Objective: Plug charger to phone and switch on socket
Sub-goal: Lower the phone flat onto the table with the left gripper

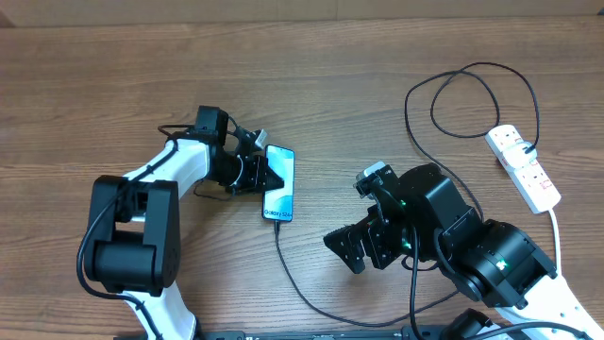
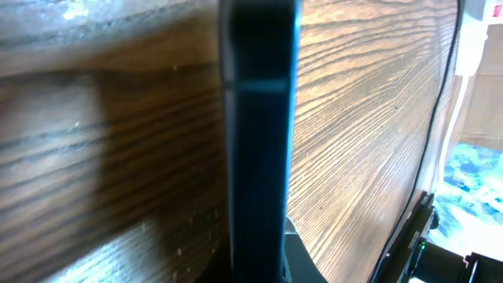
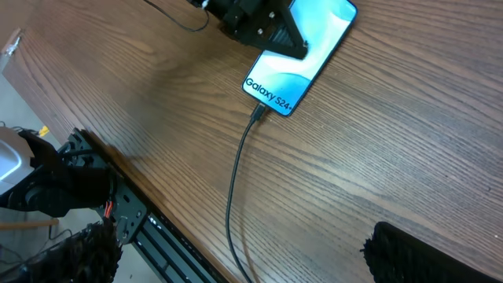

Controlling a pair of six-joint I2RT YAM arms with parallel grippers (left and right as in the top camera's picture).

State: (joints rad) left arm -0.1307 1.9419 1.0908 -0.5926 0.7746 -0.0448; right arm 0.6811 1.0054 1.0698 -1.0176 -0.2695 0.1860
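Note:
The phone (image 1: pixel 280 184) lies mid-table, its light-blue screen up and the "Galaxy S24+" text at the near end. It also shows in the right wrist view (image 3: pixel 306 51). My left gripper (image 1: pixel 265 176) is shut on its left long edge, and the left wrist view shows that dark edge (image 2: pixel 259 141) close up between the jaws. The charger cable (image 1: pixel 288 269) has its tip in the phone's near end (image 3: pixel 258 115). It runs along the front edge, then loops back to a white plug (image 1: pixel 529 149) in the socket (image 1: pixel 525 168). My right gripper (image 1: pixel 355 249) is open and empty, right of the cable.
The socket's thick white cord (image 1: pixel 555 236) runs toward the front right. The cable's loop (image 1: pixel 467 99) lies at the back right. The table's front edge and metal frame (image 3: pixel 149 228) are close below my right gripper.

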